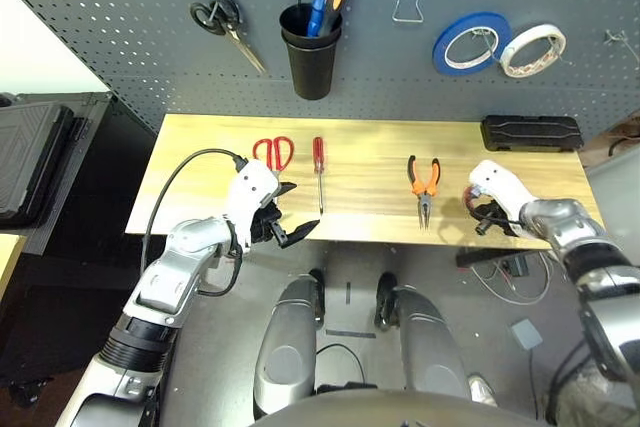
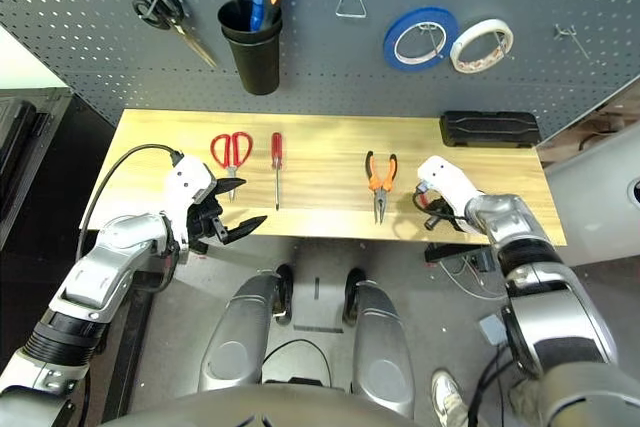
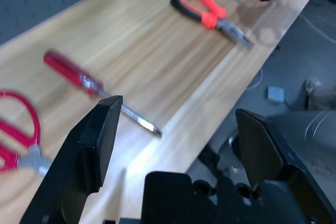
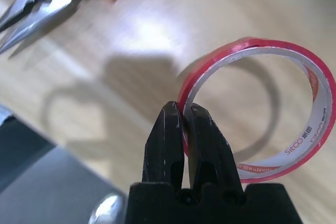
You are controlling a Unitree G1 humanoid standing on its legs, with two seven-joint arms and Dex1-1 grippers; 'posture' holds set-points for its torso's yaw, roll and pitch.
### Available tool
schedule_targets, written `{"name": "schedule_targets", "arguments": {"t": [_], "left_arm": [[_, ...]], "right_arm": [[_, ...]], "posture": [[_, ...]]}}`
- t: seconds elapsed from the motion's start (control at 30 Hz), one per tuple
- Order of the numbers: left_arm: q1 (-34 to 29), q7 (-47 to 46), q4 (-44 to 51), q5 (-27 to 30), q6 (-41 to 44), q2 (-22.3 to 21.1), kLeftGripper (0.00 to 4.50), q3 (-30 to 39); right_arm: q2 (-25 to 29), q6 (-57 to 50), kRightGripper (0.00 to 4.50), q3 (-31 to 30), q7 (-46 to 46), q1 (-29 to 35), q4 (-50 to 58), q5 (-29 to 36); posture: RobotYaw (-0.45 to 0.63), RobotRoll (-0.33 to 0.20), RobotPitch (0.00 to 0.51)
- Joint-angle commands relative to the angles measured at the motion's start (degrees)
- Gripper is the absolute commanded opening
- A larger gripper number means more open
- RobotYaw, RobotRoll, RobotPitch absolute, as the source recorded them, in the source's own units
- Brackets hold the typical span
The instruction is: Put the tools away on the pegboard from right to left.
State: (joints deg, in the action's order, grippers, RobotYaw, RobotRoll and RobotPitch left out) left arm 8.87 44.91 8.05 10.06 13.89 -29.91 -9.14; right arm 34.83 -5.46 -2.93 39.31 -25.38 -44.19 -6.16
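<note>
At the wooden surface's (image 1: pixel 370 152) right end, the right gripper's (image 4: pixel 183 116) jaws pinch the red tape ring's (image 4: pixel 315 103) wall — beside the orange-handled pliers (image 1: pixel 424 185). Left gripper (image 1: pixel 283 217) — jaws spread — hovers near the red-handled screwdriver (image 1: pixel 318 169).

Thin red tape ring (image 4: pixel 262 111) pinched at its band between closed black fingers, tilted up near the table's right front corner. Orange-and-black pliers (image 1: pixel 424 185) flat, tips toward the front edge. Slim red-handled screwdriver (image 1: pixel 319 172) — tip frontward — beside red-handled scissors (image 1: pixel 273 152), left of centre. Dark grey pegboard (image 1: pixel 130 27) upright behind — hooks (image 1: pixel 407 9) dotted across.
</note>
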Motion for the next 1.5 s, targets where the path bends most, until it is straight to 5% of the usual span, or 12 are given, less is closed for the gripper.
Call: {"name": "schedule_targets", "arguments": {"t": [0.03, 0.23, 0.5, 0.97, 1.5], "left_arm": [[0.47, 1.85, 1.21, 3.45, -1.80, 1.30, 4.50, 1.36], [3.30, 3.16, 5.91, 9.93, -0.96, 3.98, 4.50, 3.28], [7.34, 2.29, 11.00, 15.24, 2.98, 5.41, 4.50, 4.18], [13.02, 0.54, 12.65, 17.53, 3.91, 6.73, 4.50, 4.73], [15.02, 0.38, 10.76, 15.22, 3.44, 6.73, 4.50, 3.11]], "right_arm": [[0.98, 8.04, 0.01, 4.49, -4.04, 6.17, 6.07, 2.60], [0.59, 23.93, 0.01, 11.12, -15.86, 15.47, 10.26, 2.97], [2.32, 38.70, 0.01, 14.09, -25.28, 17.05, 3.24, 1.57], [10.35, 55.56, 0.01, 14.22, -35.95, 8.59, -15.07, -0.72], [9.97, 44.79, 0.01, 12.01, -25.69, -12.33, -24.45, 1.20]], "posture": [[0.18, 0.000, 0.264], [0.17, 0.000, 0.249], [0.17, 0.000, 0.230], [0.16, 0.000, 0.207], [0.14, 0.000, 0.194]]}}
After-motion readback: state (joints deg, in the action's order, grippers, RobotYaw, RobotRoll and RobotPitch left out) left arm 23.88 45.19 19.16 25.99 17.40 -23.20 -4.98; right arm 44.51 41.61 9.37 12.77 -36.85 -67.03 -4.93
